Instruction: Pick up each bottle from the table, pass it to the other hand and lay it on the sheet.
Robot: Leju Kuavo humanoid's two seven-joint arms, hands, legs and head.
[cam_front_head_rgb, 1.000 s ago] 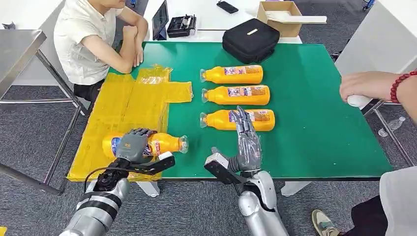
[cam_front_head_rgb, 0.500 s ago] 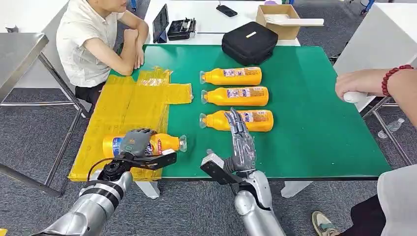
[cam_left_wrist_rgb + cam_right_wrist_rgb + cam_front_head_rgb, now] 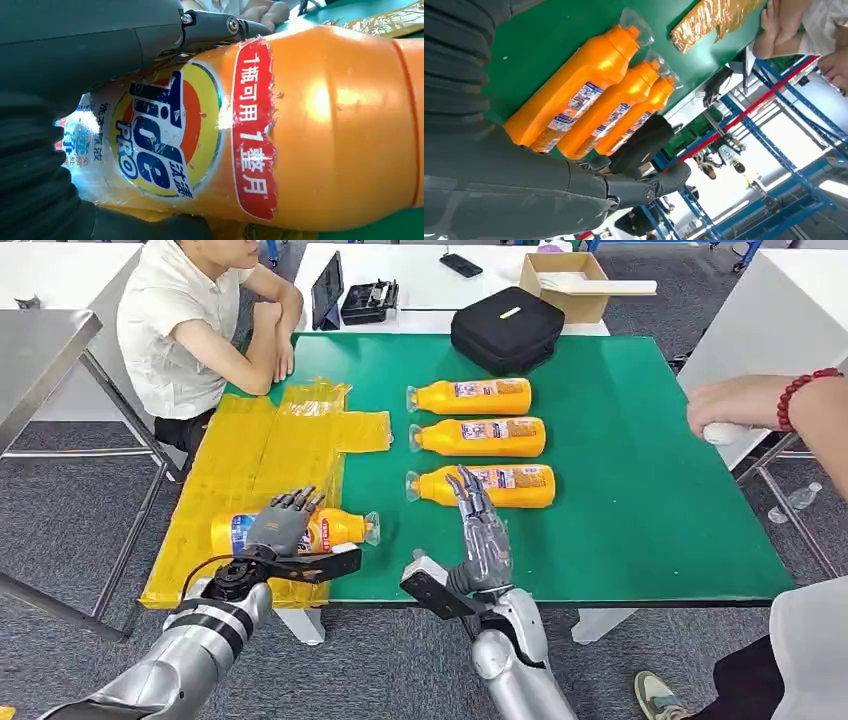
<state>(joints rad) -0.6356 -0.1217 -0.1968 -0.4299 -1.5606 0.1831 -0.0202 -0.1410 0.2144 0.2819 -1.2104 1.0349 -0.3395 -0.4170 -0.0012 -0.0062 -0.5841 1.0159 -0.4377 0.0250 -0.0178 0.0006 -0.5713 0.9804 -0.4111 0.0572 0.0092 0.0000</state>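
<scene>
A bottle point(image 3: 300, 530) of orange detergent lies on its side on the yellow sheet point(image 3: 262, 455), at about 7 o'clock on the green tabletop point(image 3: 620, 490), its clear cap pointing toward 3 o'clock and reaching just past the sheet's edge. The left hand point(image 3: 277, 527) sits over its labelled middle with the fingers lifted and fanned out, gripping nothing; whether the palm touches the bottle cannot be told. In the left wrist view the bottle point(image 3: 280, 135) lies right against the dark palm, with one finger point(image 3: 220, 25) stretched above the label.

Three more orange bottles lie in a row near the tabletop's centre, side by side, caps toward 9 o'clock: the near bottle point(image 3: 500, 485), the middle bottle point(image 3: 485, 436) and the far bottle point(image 3: 475, 396). The right hand point(image 3: 480, 535) stands at about 6 o'clock, fingers straight and apart, empty, its fingertips point(image 3: 462, 480) overlapping the near bottle in the head view; contact cannot be told. In the right wrist view the same three bottles lie beyond the spread fingers point(image 3: 644, 190).

At 12 o'clock a black bag point(image 3: 510, 328) rests on the tabletop's far edge, with a cardboard box point(image 3: 570, 285) behind it. A seated person point(image 3: 190, 325) leans arms at 10 o'clock. Another person's hand point(image 3: 735, 405), with a red bead bracelet point(image 3: 800, 395) on the wrist, is at 3 o'clock beyond the edge.
</scene>
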